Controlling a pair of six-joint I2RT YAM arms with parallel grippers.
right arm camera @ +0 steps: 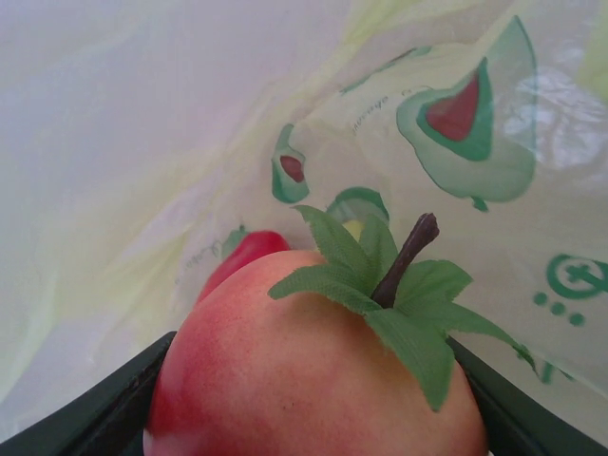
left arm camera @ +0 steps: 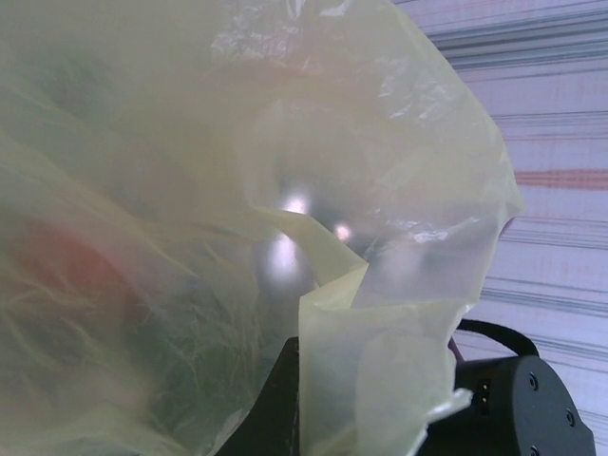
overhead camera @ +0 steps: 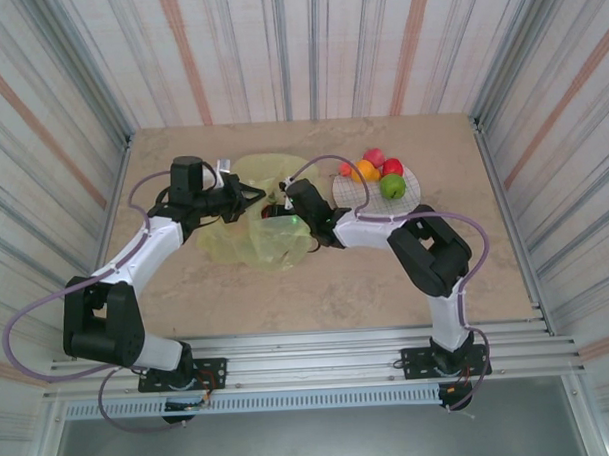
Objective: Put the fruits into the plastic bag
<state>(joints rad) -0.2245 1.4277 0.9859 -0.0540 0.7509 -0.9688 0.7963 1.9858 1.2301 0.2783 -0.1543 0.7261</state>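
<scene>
Our right claw (right arm camera: 318,410) pinches a peach (right arm camera: 304,366) inside the plastic bag (overhead camera: 235,240), our left claw (overhead camera: 245,197) pinches its rim; several fruits (overhead camera: 391,187) wait on the plate (overhead camera: 349,192).

Left arm reaches forward from base, elbow bent, wrist turned rightward; left gripper (overhead camera: 247,197) pinched tight on plastic bag (overhead camera: 247,240) edge; right arm folds leftward, elbow raised; right gripper (overhead camera: 277,211) jaws spread wide, fingers (right arm camera: 95,408) clamping fruit (right arm camera: 285,380) both sides
</scene>
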